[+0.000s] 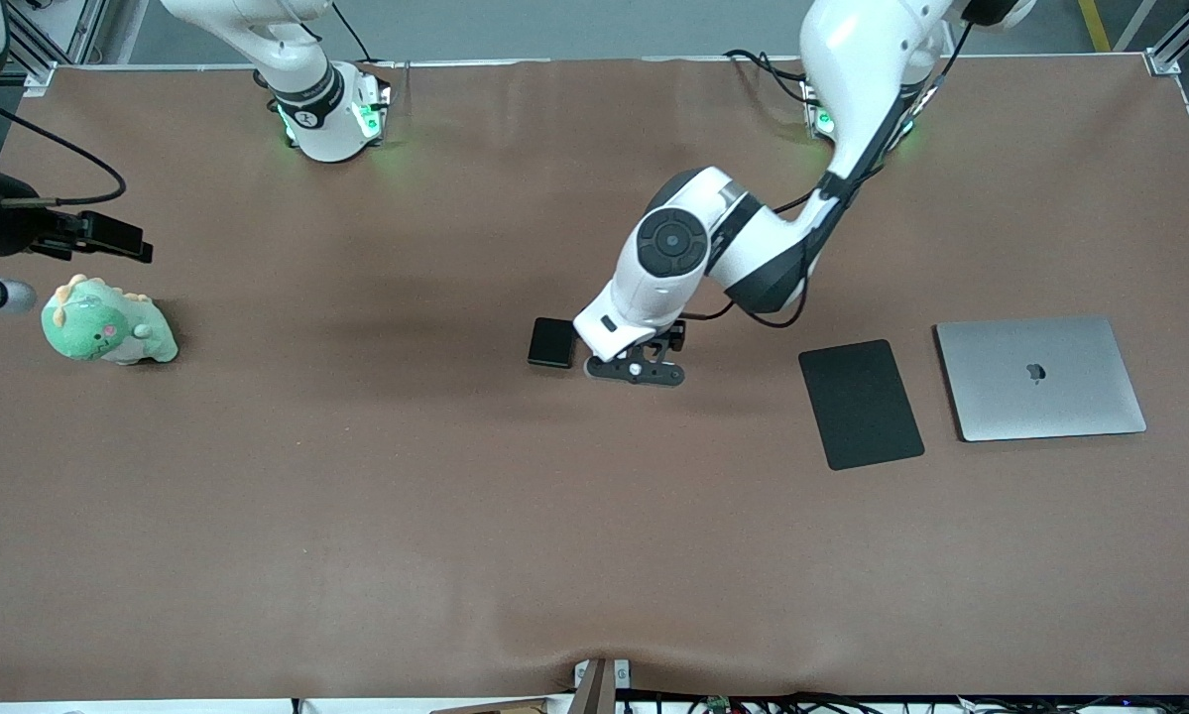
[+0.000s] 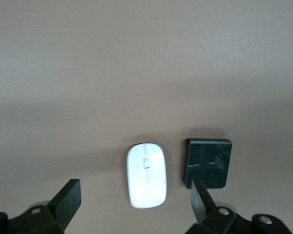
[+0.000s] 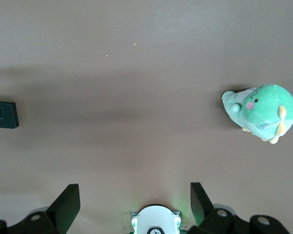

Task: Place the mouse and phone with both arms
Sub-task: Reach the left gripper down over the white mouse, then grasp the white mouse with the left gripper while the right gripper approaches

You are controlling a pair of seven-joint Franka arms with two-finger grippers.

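Left tool [image 2: 136,207] spread over mouse [image 2: 146,174], phone [image 1: 551,343] beside, right tool [image 3: 135,207] spread, waiting.

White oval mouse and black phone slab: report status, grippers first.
Left gripper open, hovering over white oval mouse. Right gripper open, waiting above brown table. Small black phone slab beside mouse, untouched. Phone in the way of one left finger.

Left gripper [image 2: 136,204] spread wide over mouse [image 2: 146,174]; phone [image 2: 208,163] just beside mouse crowds one finger's path. Bare tabletop [image 1: 356,496] around pair elsewhere.
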